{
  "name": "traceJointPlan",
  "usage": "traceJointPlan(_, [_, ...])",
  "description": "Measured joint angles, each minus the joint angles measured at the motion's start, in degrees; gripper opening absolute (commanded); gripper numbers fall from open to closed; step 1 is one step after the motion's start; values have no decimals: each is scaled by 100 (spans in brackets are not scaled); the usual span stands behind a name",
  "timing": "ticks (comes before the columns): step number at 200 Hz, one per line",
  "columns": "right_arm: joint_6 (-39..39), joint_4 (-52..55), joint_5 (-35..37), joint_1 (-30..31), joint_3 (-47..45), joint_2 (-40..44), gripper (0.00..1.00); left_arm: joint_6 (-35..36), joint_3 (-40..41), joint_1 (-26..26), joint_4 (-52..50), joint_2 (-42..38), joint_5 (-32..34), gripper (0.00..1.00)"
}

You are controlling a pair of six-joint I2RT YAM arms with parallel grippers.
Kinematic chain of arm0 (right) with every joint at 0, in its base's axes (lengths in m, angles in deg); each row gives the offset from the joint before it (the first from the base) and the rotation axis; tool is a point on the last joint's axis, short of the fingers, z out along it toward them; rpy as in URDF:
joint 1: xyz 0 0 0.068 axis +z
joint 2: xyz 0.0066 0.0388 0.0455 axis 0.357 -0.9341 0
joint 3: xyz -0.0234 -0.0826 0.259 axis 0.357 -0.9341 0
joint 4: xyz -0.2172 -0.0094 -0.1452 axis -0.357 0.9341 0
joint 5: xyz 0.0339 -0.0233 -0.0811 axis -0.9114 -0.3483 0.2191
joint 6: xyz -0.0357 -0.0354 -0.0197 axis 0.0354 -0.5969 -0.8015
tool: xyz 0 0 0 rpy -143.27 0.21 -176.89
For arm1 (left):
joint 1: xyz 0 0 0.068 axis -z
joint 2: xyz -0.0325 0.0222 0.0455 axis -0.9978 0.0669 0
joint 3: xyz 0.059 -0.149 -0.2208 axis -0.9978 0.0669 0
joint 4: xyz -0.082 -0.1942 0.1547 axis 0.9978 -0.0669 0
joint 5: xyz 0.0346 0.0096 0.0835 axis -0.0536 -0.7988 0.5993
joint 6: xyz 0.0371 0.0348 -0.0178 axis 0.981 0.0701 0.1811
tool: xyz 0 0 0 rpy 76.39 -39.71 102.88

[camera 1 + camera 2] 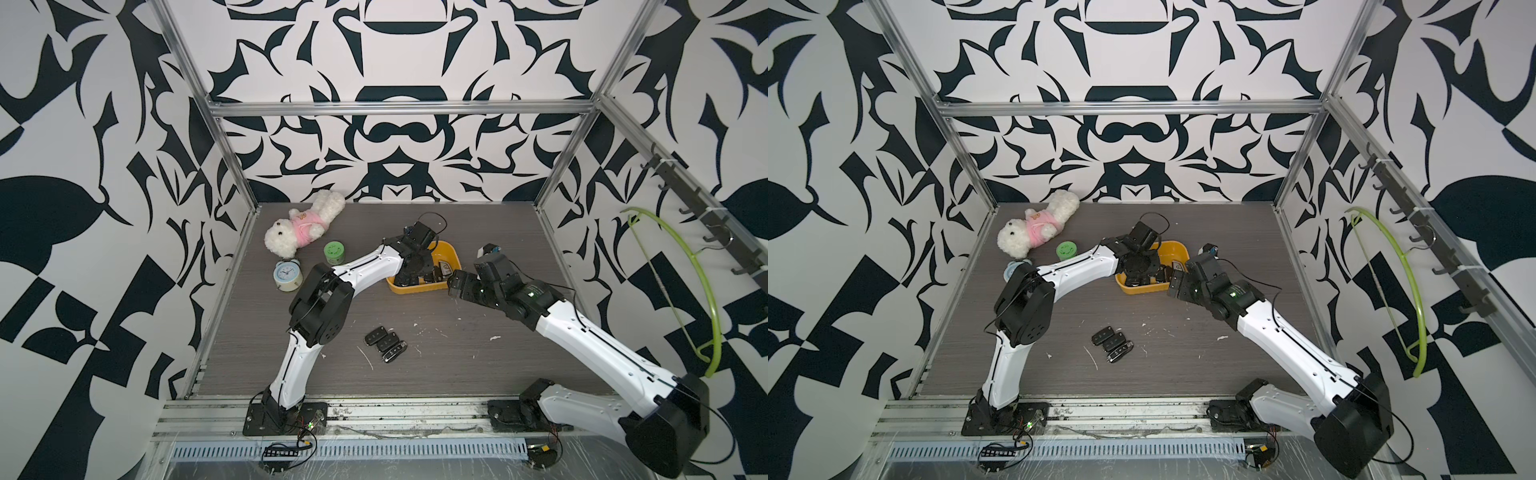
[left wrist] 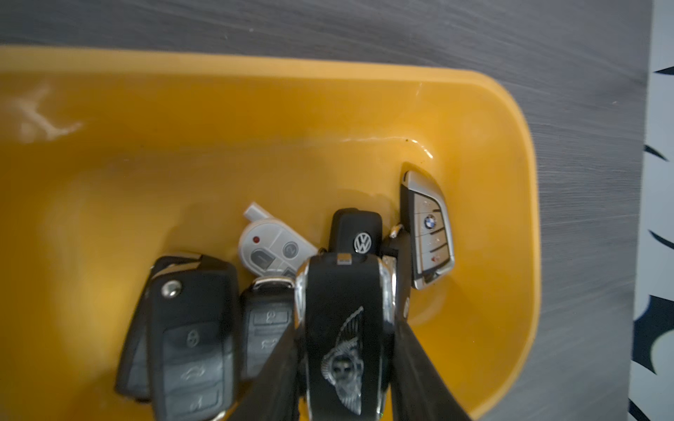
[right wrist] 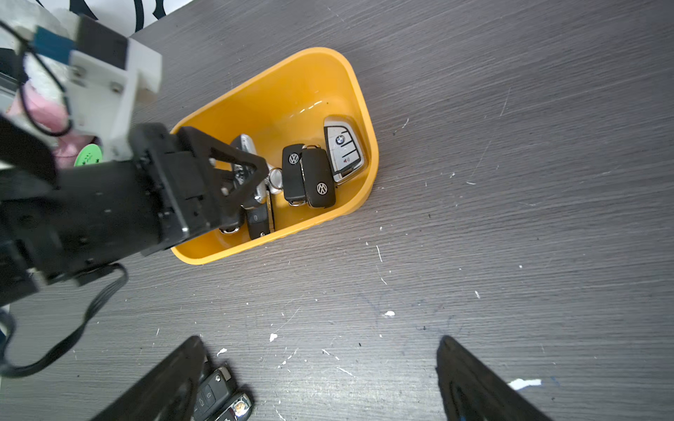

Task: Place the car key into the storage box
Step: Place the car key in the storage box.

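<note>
L gripper (image 2: 346,320) clamped narrow on car key (image 2: 343,350), over storage box (image 2: 510,189) w/ other keys (image 2: 189,328) inside. R gripper (image 3: 321,342) wide open, empty, above table (image 3: 510,218).

Table (image 1: 457,374): box (image 1: 452,252), keys (image 1: 385,345), jar (image 1: 333,253), clock (image 1: 286,275), plush (image 1: 305,228)

Storage box (image 1: 415,289) is partly covered by left arm (image 1: 365,266) in both top views; keys inside (image 1: 441,269) are too small to be told apart. Car key (image 2: 343,339) is cut off by the frame edge. Alarm clock (image 1: 1012,270) is mostly hidden behind the elbow. Loose keys (image 3: 219,395) on bench (image 3: 474,218) are clipped by the edge.
</note>
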Motion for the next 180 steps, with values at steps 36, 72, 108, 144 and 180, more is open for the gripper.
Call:
traceJointPlan(36, [-76,0,2,0,0,0,100,-76,-46,4,-173,122,92,3])
traceJointPlan(72, [-81,0,0,0,0,0,100,-129,-94,4,-262,212,109,38])
traceJointPlan(108, [-81,0,2,0,0,0,100,-234,-223,4,-319,302,68,67])
traceJointPlan(144, [-94,-2,-2,0,0,0,100,-240,-269,4,-343,302,-17,72])
traceJointPlan(180, [-234,-39,-57,0,0,0,100,-236,-275,4,-332,238,-48,73])
